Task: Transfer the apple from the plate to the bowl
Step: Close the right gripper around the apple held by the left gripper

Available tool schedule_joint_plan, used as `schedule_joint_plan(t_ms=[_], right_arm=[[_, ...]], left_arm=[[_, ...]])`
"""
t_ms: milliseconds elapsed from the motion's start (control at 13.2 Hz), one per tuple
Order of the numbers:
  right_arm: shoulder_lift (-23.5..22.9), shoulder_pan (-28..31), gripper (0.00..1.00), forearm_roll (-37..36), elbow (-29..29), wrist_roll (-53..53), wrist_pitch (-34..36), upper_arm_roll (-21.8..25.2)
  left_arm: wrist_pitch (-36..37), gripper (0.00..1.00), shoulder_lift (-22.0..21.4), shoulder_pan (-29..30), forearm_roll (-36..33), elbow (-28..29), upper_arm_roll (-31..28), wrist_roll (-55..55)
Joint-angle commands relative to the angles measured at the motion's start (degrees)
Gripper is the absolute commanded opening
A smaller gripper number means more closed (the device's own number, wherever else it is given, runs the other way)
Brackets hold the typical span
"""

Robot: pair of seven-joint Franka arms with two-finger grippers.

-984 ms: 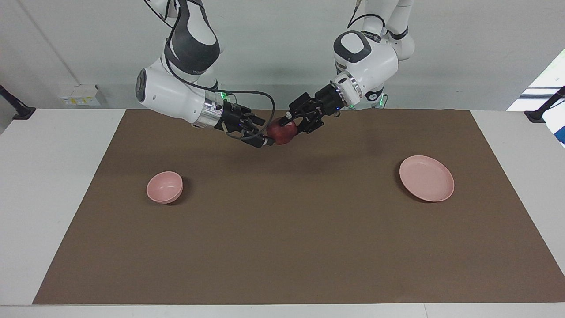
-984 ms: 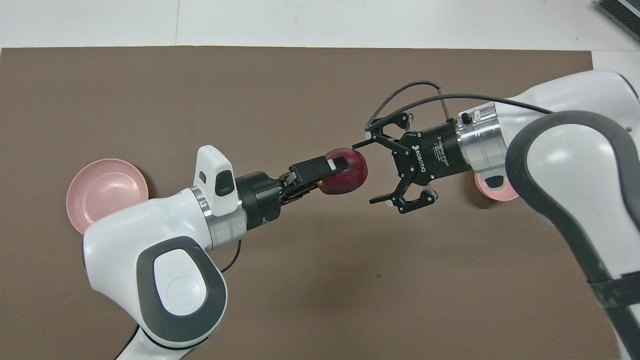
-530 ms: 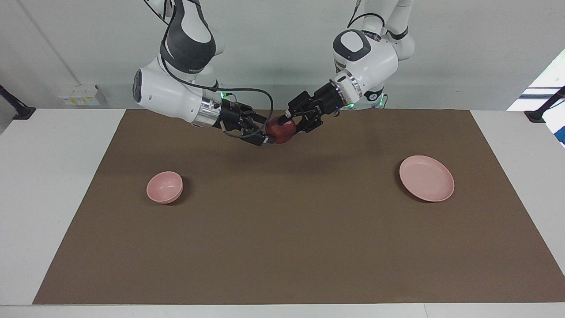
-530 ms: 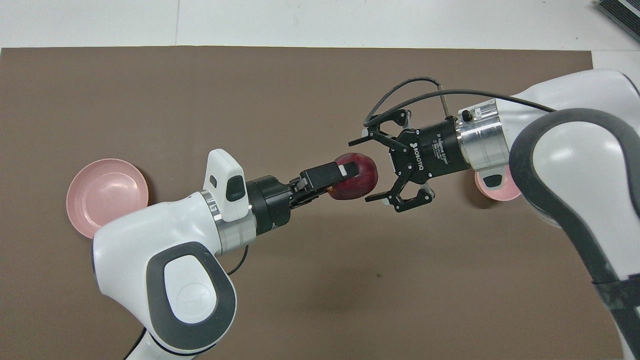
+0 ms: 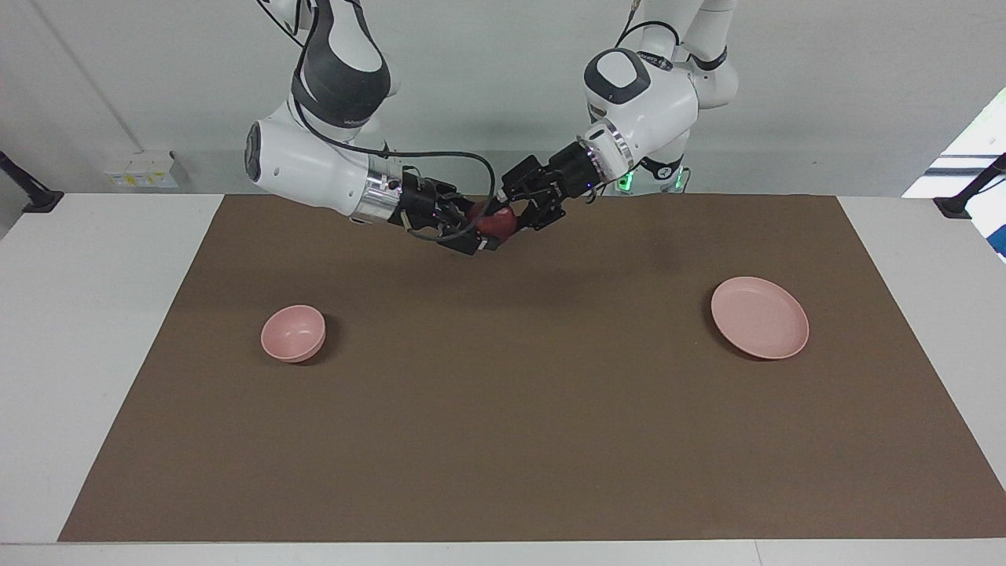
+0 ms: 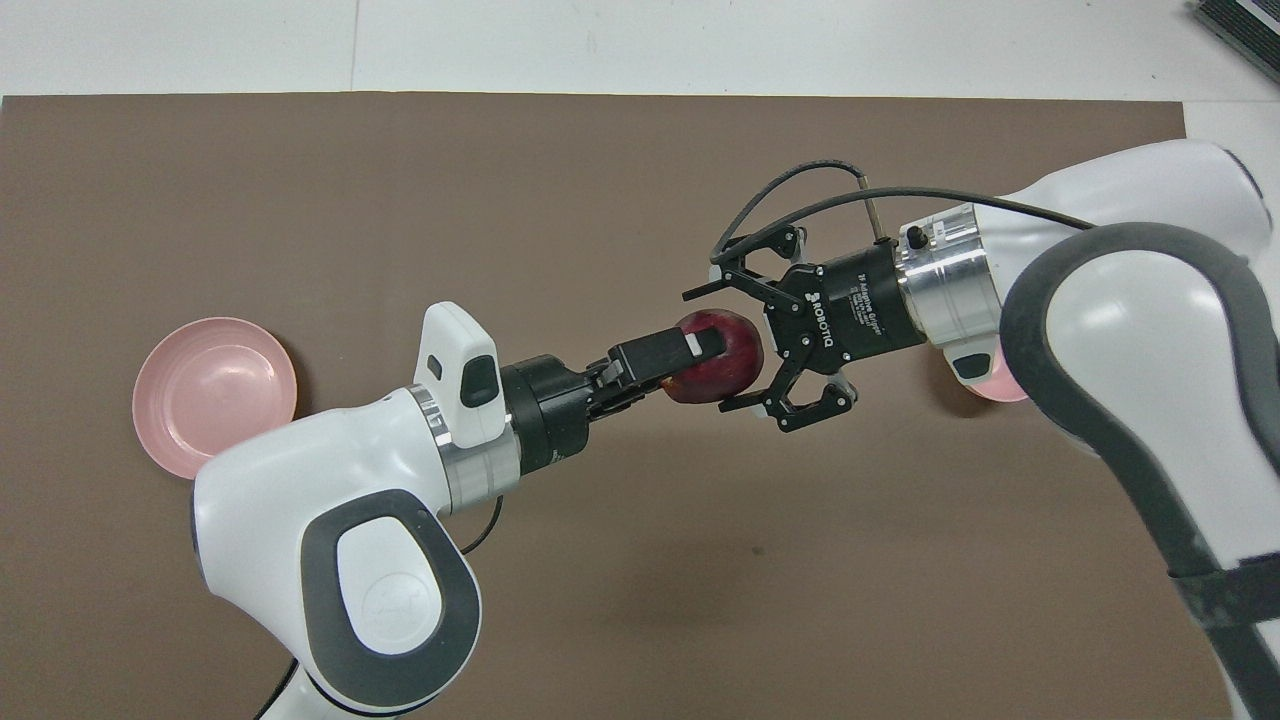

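The dark red apple (image 5: 495, 222) (image 6: 728, 358) is held in the air over the mat, between the two arms. My left gripper (image 5: 504, 215) (image 6: 697, 364) is shut on the apple. My right gripper (image 5: 481, 236) (image 6: 712, 350) is open, with its fingers on either side of the same apple. The flat pink plate (image 5: 759, 317) (image 6: 215, 395) lies empty toward the left arm's end of the table. The small pink bowl (image 5: 293, 332) stands empty toward the right arm's end. In the overhead view the right arm hides most of the bowl (image 6: 1003, 388).
A brown mat (image 5: 503, 440) covers most of the white table (image 5: 94, 330). Both arms reach over the part of the mat nearest the robots.
The right gripper has moved in so that its open fingers now straddle the apple. The left gripper has carried the apple slightly up and toward the right arm.
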State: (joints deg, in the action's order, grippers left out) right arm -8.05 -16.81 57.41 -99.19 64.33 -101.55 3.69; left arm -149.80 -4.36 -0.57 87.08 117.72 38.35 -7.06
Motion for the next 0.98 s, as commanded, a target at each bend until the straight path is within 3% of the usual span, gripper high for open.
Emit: schedule_joint_plan(t_ms=[0, 76, 151, 227, 303, 606, 681, 757, 833, 908], right_arm=[[0.1, -0.4, 1.00, 0.9, 0.0, -1.0, 0.0, 0.0], [0.1, -0.4, 0.81, 0.8, 0.0, -1.1, 0.0, 0.0], [0.1, -0.4, 0.47, 0.7, 0.0, -1.2, 0.1, 0.0], [0.1, -0.4, 0.05, 0.8, 0.0, -1.2, 0.4, 0.0], [0.1, -0.4, 0.00, 0.7, 0.0, -1.1, 0.7, 0.0], [-0.3, 0.9, 0.00, 0.5, 0.5, -1.3, 1.5, 0.1], [-0.3, 1.0, 0.00, 0.5, 0.5, -1.4, 1.9, 0.1], [-0.1, 1.1, 0.00, 0.4, 0.6, -1.4, 2.0, 0.3], [0.1, 1.1, 0.00, -0.1, 0.6, -1.4, 2.0, 0.5], [0.2, 1.1, 0.00, -0.4, 0.6, -1.4, 2.1, 0.6]], left_arm=[[-0.5, 0.00, -0.4, 0.7, 0.7, -0.6, 0.8, 1.2], [-0.5, 0.00, -0.4, 0.7, 0.7, -0.6, 0.8, 1.2], [-0.5, 0.00, -0.4, 0.7, 0.7, -0.6, 0.8, 1.3], [-0.5, 0.00, -0.4, 0.7, 0.7, -0.6, 0.8, 1.3], [-0.5, 0.00, -0.4, 0.7, 0.6, -0.6, 0.8, 1.3], [-0.5, 0.00, -0.4, 0.7, 0.6, -0.6, 0.8, 1.3], [-0.5, 0.07, -0.4, 0.8, 0.6, -0.6, 0.8, 1.2], [-0.5, 0.24, -0.3, 0.8, 0.6, -0.6, 0.8, 1.3], [-0.4, 0.53, -0.1, 0.8, 0.4, -0.8, 0.8, 1.3], [-0.5, 0.89, 0.1, 0.8, -0.2, -1.2, 0.8, 0.9]])
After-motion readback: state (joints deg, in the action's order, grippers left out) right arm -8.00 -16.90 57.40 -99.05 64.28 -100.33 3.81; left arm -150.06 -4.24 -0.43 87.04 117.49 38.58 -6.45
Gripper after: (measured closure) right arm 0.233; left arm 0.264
